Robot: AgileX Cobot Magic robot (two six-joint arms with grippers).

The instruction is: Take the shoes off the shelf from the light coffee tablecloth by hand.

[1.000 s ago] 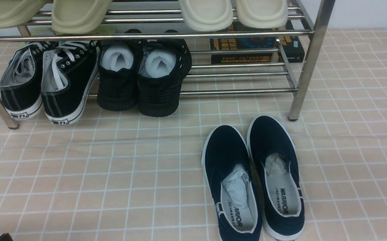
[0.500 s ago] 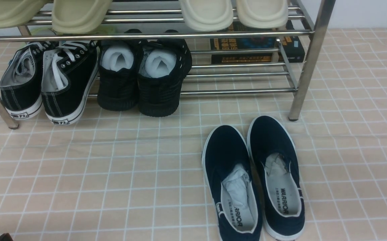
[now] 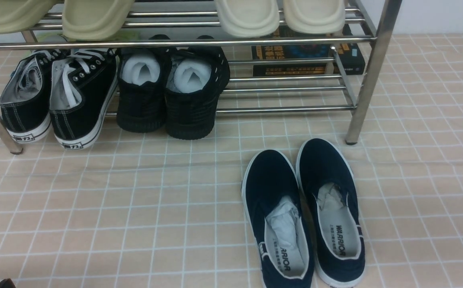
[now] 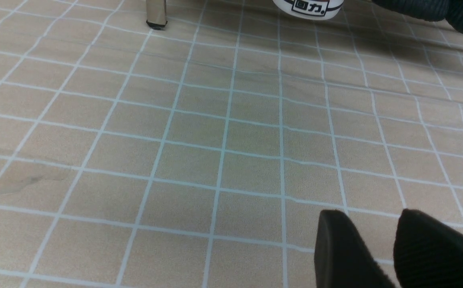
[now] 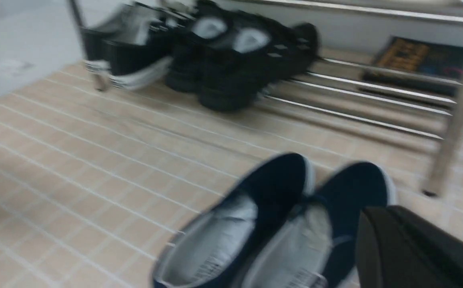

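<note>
Seemingly finished, or all but. Nearest, at 7 o'clock of the front view, only the tips of the left gripper point(image 4: 369, 219), fingers slightly apart with bare cloth showing in the gap, clamped on nothing, hovering low over the light coffee tablecloth point(image 3: 135, 208). At 5 o'clock, the shoes point(image 3: 303, 212): side by side on the cloth, touching along their inner edges, toes toward 12, heels toward the robot, paper stuffing inside. Clear of the shelf point(image 3: 369, 72), just short of its front right post, touched by neither gripper. At 3 o'clock, at the very edge of the front view, a dark sliver of the right gripper point(image 5: 379, 228); blurred in its own wrist view, one dark mass just beside the shoes, fingers together, gripping nothing visible.

Farther off, toward 12: lower tier bare at 1 o'clock, a free slot where a third pair would fit. Black lace-up sneakers point(image 3: 79, 100) at 10 o'clock and all-black shoes point(image 3: 191, 104) at 11, both on that tier. Pale slippers point(image 3: 247, 16) on the upper tier. Left to do, as a judgement: nothing more than pulling the arms clear.

Against the earlier frames: shoes, shelf and cloth unchanged; only that dark sliver at 3 o'clock new, absent before.
</note>
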